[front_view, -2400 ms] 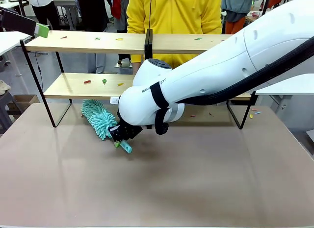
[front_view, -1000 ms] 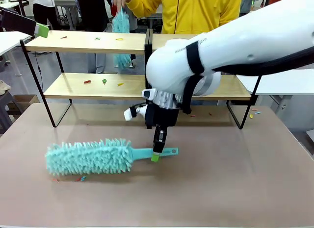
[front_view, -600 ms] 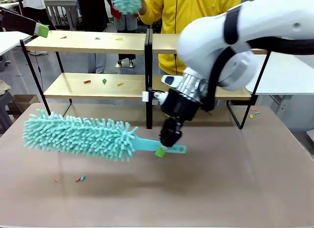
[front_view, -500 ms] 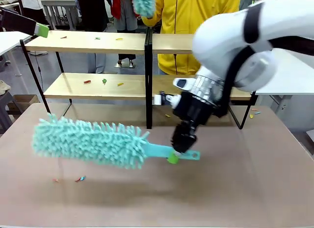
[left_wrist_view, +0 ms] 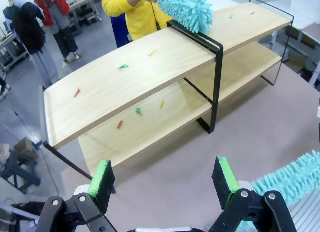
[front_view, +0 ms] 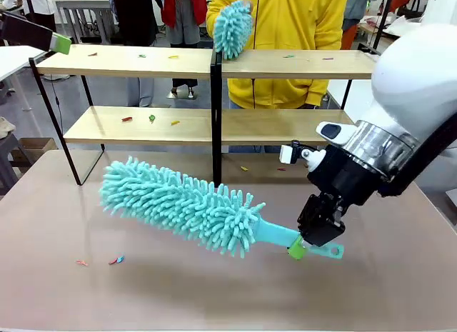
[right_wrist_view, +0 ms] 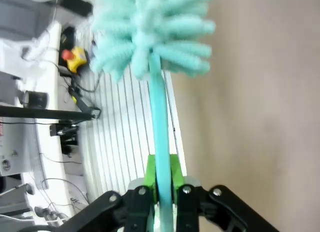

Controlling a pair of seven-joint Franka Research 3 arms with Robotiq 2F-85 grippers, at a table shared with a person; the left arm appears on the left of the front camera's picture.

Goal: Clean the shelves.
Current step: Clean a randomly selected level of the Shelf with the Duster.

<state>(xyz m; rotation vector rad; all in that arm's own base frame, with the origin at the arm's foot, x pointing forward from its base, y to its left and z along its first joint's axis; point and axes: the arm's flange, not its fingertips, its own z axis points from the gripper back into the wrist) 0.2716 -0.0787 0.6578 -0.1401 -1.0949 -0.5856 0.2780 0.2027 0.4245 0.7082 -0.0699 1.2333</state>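
Right end effector (front_view: 308, 245): it is squeezing shut on the thin handle of the fluffy blue-green duster (front_view: 182, 203), down at about 4 o'clock on the desk (front_view: 214, 296).
Duster: its fluffy head is sticking out toward 10 o'clock from the grip. It is hanging above the desk and not touching it.
Left end effector (left_wrist_view: 164, 176): it is waiting wide open with nothing in it, up at about 10 o'clock, near the left end of the top board.
Shelves (front_view: 128, 62): they are standing at 12 o'clock, along the far edge of the desk, with small coloured scraps (front_view: 151, 118) lying on both boards.
Person: a hand is holding a second duster (front_view: 233, 28) on the top board, by the black middle post (front_view: 216, 118).
Risk, slipping: the grip is sitting near the handle's end and the head is long, so the duster may start twisting or sagging in the pads.
Risk, bumping: when swinging toward 12 o'clock, the long head may end up hitting the middle post or the second duster.
Risk, mess: a fast sweep may be flinging scraps down onto the desk, where a few bits (front_view: 116, 260) are already lying.
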